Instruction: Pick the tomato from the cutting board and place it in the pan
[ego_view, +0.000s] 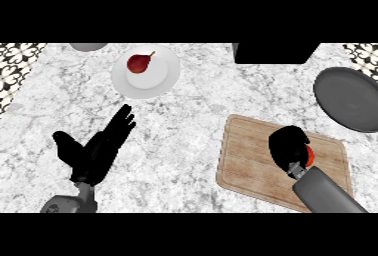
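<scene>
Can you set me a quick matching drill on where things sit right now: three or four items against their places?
Items:
1. tomato
2. pear
3. pan
4. left hand

Places or states:
A. on the white plate, at the top, just left of centre
B. open, over bare counter, lower left
C. on the board, under the curled right hand
D. at the right edge, holding nothing

Pairs: 1-C, 2-A, 3-D, 4-B
</scene>
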